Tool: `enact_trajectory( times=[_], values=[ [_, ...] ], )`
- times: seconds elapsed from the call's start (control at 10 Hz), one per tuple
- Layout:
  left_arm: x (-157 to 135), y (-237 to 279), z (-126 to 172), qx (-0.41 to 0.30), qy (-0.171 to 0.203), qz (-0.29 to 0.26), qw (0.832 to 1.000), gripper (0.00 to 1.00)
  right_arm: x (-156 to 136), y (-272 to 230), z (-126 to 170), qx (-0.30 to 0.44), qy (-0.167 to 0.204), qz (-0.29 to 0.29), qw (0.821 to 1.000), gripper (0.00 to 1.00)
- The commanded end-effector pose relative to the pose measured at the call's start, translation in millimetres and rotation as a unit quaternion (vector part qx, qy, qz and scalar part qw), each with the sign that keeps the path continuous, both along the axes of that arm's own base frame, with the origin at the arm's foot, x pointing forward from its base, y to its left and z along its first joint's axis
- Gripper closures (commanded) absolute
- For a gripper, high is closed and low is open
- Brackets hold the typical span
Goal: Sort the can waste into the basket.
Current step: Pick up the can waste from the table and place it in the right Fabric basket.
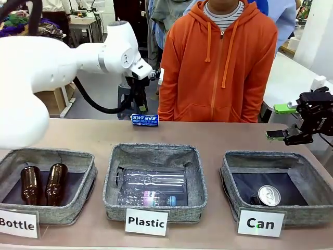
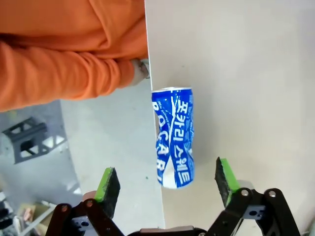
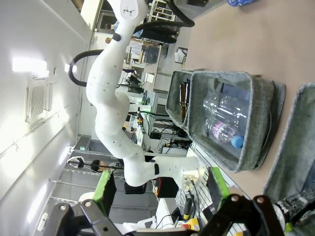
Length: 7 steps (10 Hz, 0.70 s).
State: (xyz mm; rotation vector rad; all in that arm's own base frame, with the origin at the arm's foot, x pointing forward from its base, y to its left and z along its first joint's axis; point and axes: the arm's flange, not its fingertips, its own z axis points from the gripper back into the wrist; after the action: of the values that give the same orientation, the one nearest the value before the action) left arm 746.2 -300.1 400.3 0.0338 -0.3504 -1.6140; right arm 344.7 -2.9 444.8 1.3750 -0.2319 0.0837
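Front view showed one crushed silver-topped metal can [image 1: 268,196] already inside the low grey fabric "Can" basket [image 1: 307,214]; the crushed blue white-printed can [image 2: 173,144] lay well beyond that basket, ungripped below the wide-spread pads of the left gripper [image 2: 167,183]; the right gripper [image 1: 281,122] gaped empty near the basket's far rim

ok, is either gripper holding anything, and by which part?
Nothing is held. The left gripper is open over the blue can, pads clear of it; the right gripper is open and empty.
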Motion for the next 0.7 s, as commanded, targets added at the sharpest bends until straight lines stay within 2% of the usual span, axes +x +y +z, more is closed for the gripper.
enact_trajectory(
  times=[0.0,0.1,0.3,0.6],
  values=[
    [27,-13,-2,0.032,0.006,-0.013,0.999,0.0,0,3,4,0.009,0.003,-0.002,1.0,0.0],
    [29,-14,-7,0.02,0.021,-0.031,0.999,0.0,0,3,4,0.009,0.003,-0.002,1.0,0.0],
    [32,-16,-20,0.035,0.048,-0.031,0.998,0.0,0,3,4,0.009,0.003,-0.002,1.0,0.0],
    [37,-17,-41,0.035,0.062,-0.035,0.997,0.0,0,3,4,0.009,0.003,-0.002,1.0,0.0]
  ],
)
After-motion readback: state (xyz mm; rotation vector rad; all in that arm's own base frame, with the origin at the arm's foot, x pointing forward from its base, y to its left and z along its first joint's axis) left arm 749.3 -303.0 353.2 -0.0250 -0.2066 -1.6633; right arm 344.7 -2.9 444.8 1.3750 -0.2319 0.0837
